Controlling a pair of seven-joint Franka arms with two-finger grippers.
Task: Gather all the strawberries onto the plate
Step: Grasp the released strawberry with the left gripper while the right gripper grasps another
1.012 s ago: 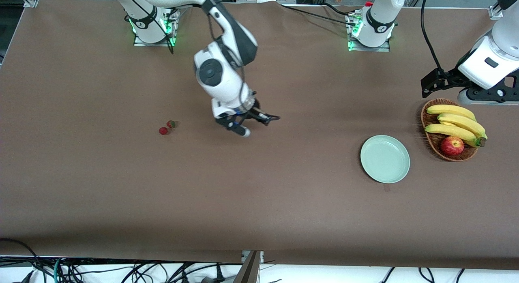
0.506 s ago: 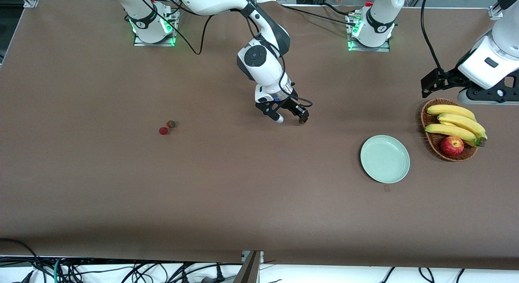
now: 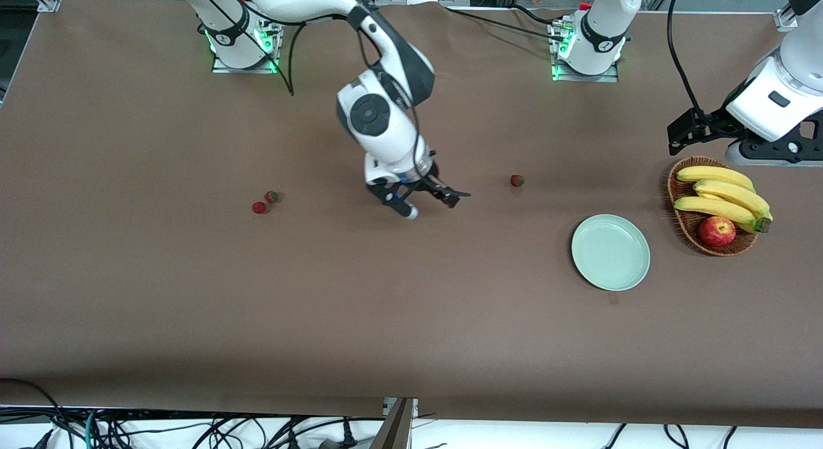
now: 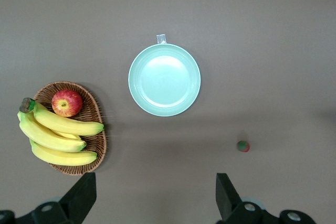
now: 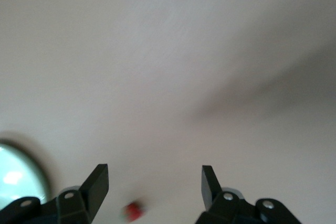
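Brown cloth covers the table [image 3: 411, 320] I am working over. Item one: plate [image 3: 611, 252], pale mint-green, round, lying bare toward the left arm's end of the table, with nothing on it in my left wrist view. Item two: single strawberry [image 3: 517, 180], red with a green top, resting on the cloth between the right gripper and the plate, farther from the front camera than the plate and apart from it. Item three: pair of strawberries [image 3: 265, 202], close together on the cloth toward the right arm's end, well apart from the plate. Item four: wicker basket [image 3: 683, 225] just beside the plate, holding bananas [image 3: 723, 195] and a red apple [image 3: 717, 231]. Item five: right gripper [image 3: 429, 203], raised well over the middle of the table, fingers spread apart and grasping nothing. Item six: left gripper [image 4: 155, 195], waiting high over the table's edge beside the basket, fingers wide apart and empty, its camera looking down on plate, basket and the single strawberry.
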